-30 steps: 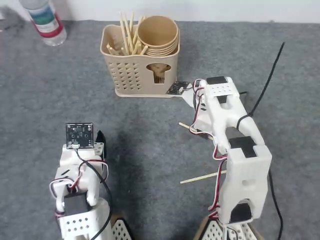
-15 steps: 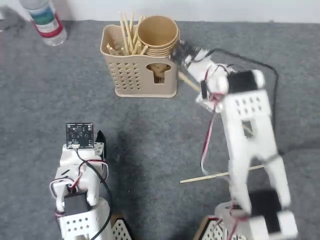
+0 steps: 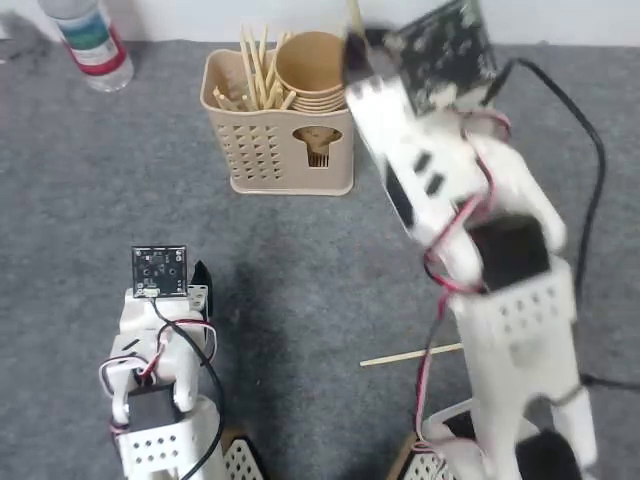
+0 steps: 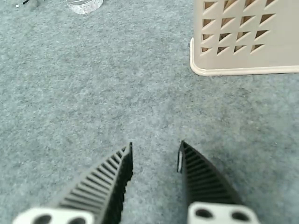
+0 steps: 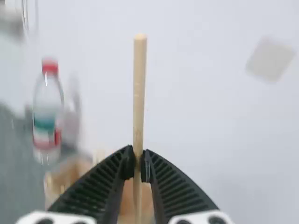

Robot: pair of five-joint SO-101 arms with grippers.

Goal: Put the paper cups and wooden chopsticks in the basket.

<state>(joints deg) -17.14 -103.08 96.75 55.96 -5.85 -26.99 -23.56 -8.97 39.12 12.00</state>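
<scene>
Right hand (image 5: 135, 165) is clamped on a chopstick (image 5: 139, 93), stick upright, up beside the basket (image 3: 260, 150) near the back edge of the tabletop (image 3: 90, 200), cups (image 3: 315, 65) stacked inside; second chopstick (image 3: 400, 355) lies near the front edge; left hand (image 4: 154, 156) hangs narrowly open, front-left

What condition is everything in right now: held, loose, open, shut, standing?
Basket: upright, partly filled.
Cups: stacked in the basket.
Right gripper: shut on the held chopstick.
Held chopstick: gripped, off the table.
Left gripper: open, empty.
Loose chopstick: lying flat outside the basket.
Bottle: upright, capped.
</scene>
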